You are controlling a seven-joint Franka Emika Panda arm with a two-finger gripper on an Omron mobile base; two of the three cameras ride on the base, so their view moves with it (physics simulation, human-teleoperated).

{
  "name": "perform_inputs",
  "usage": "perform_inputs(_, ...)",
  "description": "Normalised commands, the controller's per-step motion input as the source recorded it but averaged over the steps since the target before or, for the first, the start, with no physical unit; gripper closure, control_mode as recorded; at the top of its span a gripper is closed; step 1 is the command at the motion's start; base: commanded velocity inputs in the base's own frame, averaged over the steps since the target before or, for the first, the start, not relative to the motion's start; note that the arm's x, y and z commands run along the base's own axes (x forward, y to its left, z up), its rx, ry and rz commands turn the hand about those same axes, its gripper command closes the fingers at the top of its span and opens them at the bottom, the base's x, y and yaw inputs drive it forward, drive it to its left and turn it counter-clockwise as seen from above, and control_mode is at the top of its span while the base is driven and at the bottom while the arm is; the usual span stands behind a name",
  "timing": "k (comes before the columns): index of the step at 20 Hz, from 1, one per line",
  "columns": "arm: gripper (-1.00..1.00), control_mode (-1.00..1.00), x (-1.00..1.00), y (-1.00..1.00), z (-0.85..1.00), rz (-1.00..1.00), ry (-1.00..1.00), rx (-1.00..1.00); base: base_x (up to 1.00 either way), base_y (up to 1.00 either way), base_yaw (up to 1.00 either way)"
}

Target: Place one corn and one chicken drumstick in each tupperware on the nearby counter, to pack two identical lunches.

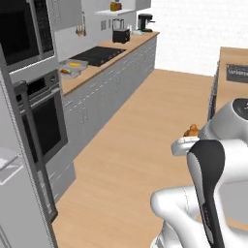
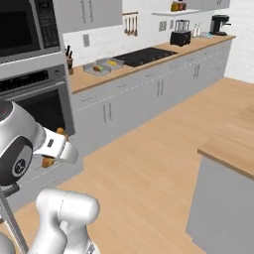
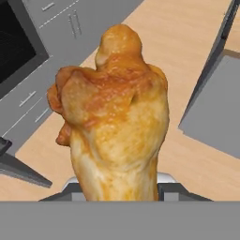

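My end effector (image 3: 119,190) is clamped on the golden-brown roasted chicken drumstick (image 3: 115,122), carried above the wooden floor (image 1: 140,131). Its long axis runs crosswise to my fingers. The long wood-grain worktop (image 2: 149,62) lies well apart.

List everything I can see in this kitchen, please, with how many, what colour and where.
Golden-brown roasted chicken drumstick: one, held in the pincer above the wooden floor.
Clear plastic tupperware tubs: two, on the counter beside the cooktop, yellow and brown food inside.
Long light-brown wood-grain counter: one, along the wall over grey drawers.
Flat black cooktop: one, set into the counter.
Black toaster: one, farther along the counter.
Black coffee machine: one, at the counter's far end.
Black built-in oven: one, left of the counter.
Grey island with wooden top: one, opposite.
White robot arm: one; pincer shut on the drumstick.
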Motion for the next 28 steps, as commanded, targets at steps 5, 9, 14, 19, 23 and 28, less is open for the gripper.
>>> perform_inputs(5,1.00,1.00,0.00,0.00,0.00,0.00,0.00,0.00,0.81,-0.06,0.03)
perform_inputs(9,1.00,1.00,0.00,0.00,0.00,0.00,0.00,0.00,1.00,-0.10,0.10)
perform_inputs(14,1.00,1.00,0.00,0.00,0.00,0.00,0.00,0.00,0.93,0.24,0.04)
perform_inputs(19,1.00,1.00,0.00,0.00,0.00,0.00,0.00,0.00,1.00,0.14,0.00)
perform_inputs(23,1.00,1.00,0.00,0.00,0.00,0.00,0.00,0.00,1.00,-0.01,0.06)
perform_inputs(28,1.00,1.00,0.00,0.00,0.00,0.00,0.00,0.00,1.00,0.00,0.03)
